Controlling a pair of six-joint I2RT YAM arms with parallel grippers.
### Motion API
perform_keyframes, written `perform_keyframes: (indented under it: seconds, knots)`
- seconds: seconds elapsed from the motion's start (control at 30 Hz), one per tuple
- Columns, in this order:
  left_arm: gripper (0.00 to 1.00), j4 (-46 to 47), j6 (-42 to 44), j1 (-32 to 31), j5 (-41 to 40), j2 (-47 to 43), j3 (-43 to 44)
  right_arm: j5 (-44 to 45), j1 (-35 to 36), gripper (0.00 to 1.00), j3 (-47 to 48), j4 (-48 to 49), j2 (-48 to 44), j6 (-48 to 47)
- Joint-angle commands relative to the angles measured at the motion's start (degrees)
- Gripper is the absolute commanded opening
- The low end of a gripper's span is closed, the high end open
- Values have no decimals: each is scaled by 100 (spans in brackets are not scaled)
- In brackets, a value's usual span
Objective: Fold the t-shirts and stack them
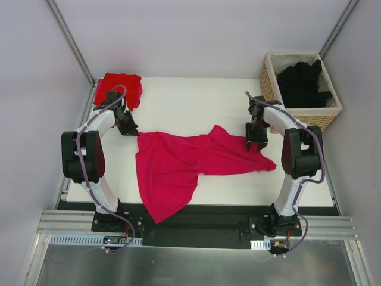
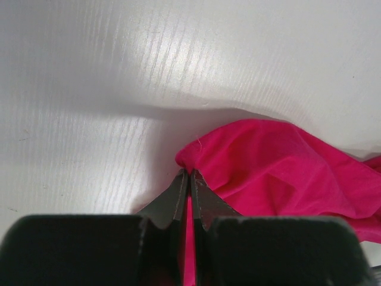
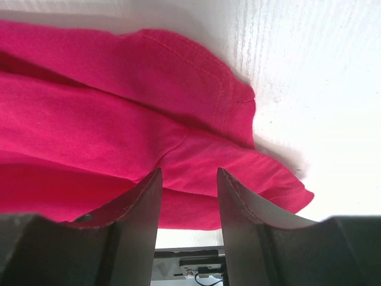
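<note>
Magenta t-shirt: lies unfolded mid-frame on the bench, left edge pinched in closed left fingers, right fingers parted over its sleeve; red t-shirt apparently folded upper left, black t-shirts waiting in basket.

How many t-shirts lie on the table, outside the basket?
At least 3: a magenta-pink t-shirt spread across the middle, and a red t-shirt lying on a pink one at the far left corner. More could be hidden beneath the red one.
</note>
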Motion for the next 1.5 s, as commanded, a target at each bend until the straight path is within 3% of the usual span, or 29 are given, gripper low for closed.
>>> perform_keyframes:
  seconds: [0.0,0.27,0.4,0.57,0.87,1.23,1.37,1.47]
  knots:
    - [0,-101,173,90,-59,-352,157,-152,27,44,-90,38,46,15]
    - [0,-145,200,99,-77,-404,131,-415,35,41,-152,38,107,15]
    - [0,-162,200,108,-103,-439,131,-459,53,30,-152,37,116,-11]
    - [0,-171,217,108,-94,-466,105,-477,62,27,-134,-24,169,-64]
    - [0,-171,217,108,-59,-492,43,-503,70,1,-108,-59,134,-29]
    - [0,-171,217,108,11,-554,43,261,70,0,743,-323,-841,33]
    - [0,-162,200,116,63,-501,60,306,62,0,999,-480,-571,-64]
    - [0,-162,182,116,64,-510,69,183,62,14,834,-438,-394,-46]
